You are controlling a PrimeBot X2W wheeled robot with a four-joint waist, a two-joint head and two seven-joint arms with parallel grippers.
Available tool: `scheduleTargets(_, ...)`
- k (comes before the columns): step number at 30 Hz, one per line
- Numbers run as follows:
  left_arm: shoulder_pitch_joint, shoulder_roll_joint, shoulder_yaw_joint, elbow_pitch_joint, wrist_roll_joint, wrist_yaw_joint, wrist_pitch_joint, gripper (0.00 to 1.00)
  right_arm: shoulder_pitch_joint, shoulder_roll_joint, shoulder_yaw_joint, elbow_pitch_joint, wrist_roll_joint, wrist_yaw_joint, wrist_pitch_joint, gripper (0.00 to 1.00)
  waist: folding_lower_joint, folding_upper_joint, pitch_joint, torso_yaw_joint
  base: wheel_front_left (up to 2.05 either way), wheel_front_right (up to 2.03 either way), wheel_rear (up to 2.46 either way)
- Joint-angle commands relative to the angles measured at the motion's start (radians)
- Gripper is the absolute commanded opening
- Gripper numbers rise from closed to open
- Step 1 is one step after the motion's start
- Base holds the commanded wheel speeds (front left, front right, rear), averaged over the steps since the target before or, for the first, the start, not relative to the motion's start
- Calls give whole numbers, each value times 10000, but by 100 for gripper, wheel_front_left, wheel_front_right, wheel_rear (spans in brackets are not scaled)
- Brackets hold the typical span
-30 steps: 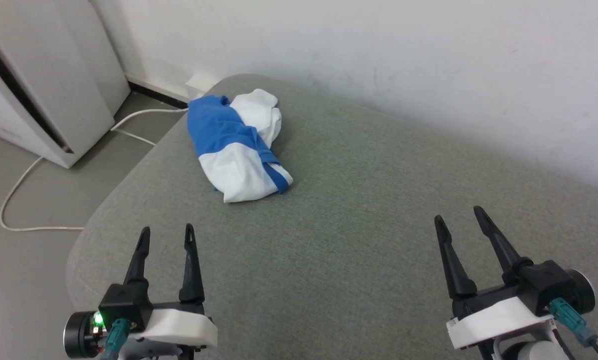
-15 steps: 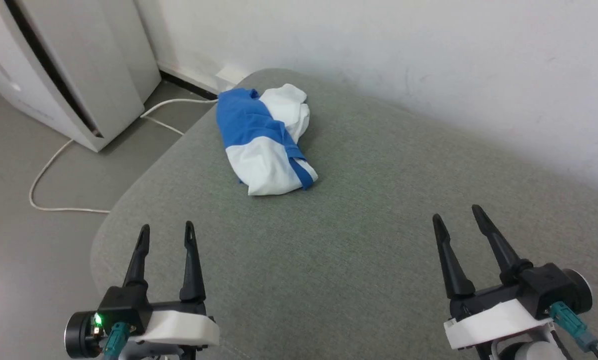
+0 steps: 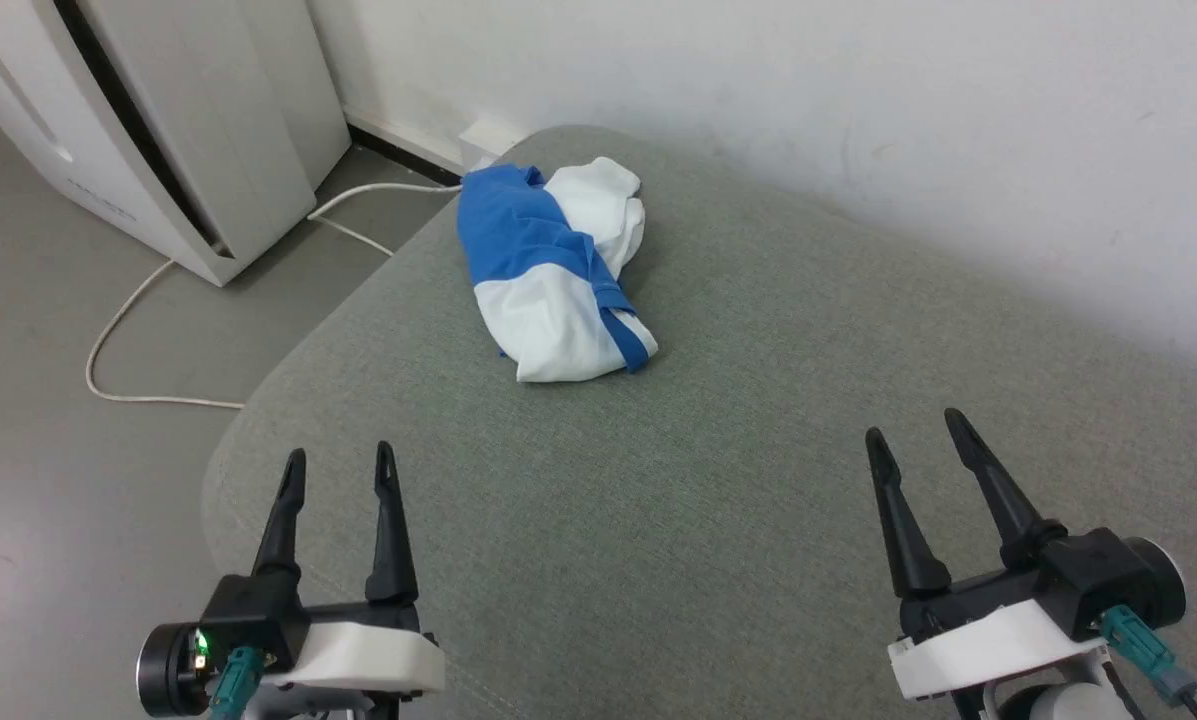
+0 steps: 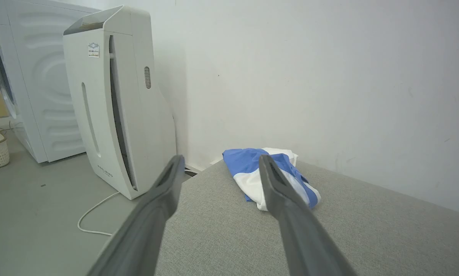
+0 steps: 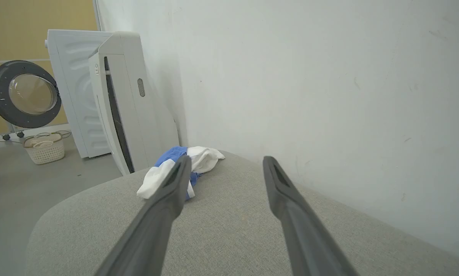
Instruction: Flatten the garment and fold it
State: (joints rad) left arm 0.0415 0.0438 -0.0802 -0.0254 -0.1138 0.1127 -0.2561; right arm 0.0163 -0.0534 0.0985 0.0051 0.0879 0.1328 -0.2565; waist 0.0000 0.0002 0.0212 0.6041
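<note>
Lower left in the head view, the left gripper (image 3: pixel 339 452) has two long tapering black fingers (image 3: pixel 390 540) on a black block (image 3: pixel 258 610) above a white shell (image 3: pixel 358 655), with a green light (image 3: pixel 196 640) and teal plug (image 3: pixel 238 675). The right gripper (image 3: pixel 913 425), lower right, matches; its plug seems to trail a dark cable (image 3: pixel 1193 705).

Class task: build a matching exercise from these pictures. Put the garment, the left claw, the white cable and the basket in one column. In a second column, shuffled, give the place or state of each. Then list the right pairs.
Column A
1. garment
2. left claw
3. white cable
4. basket

Column B
a. looped on the floor
b. crumpled on the grey padded surface, near the wall
c. open, holding nothing
d. standing on the floor by the washing machine

Pairs: 1-b; 2-c; 3-a; 4-d
</note>
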Motion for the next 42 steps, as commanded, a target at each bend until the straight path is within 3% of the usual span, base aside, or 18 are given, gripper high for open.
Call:
scheduleTargets(1,93,64,-43,-25,-30,-6,-57,100,7,32,-22,0,-63,-21,-53,100,0,-2,79,-48,0,0,0)
scheduleTargets(5,-85,64,-160,601,-317,-195,-57,100,-130,32,-7,-53,-301,-21,-53,100,0,-2,491,-249,0,0,0)
scheduleTargets(12,-2072,251,-239,2845,-1015,-1078,130,100,-444,32,189,-110,-982,-21,-53,100,0,-2,1760,-958,0,0,0)
scheduleTargets(23,-6557,1853,-396,5798,-1410,-2162,3322,100,-1113,-290,310,-462,-1476,-21,-53,100,0,-2,3739,-2412,0,0,0)
scheduleTargets(24,-6557,1853,-396,5798,-1410,-2162,3322,100,-1113,-290,310,-462,-1476,-21,-53,100,0,-2,3739,-2412,0,0,0)
scheduleTargets(32,-8875,3153,-562,7320,-2690,-2421,6414,100,-1588,-295,267,-647,-1480,-21,-53,100,0,-2,4878,-3469,0,0,0)
scheduleTargets(42,-9482,3913,-1029,8046,-4593,-2431,8331,100,-1917,-210,84,-658,-1526,-21,-53,100,0,-2,5522,-3948,0,0,0)
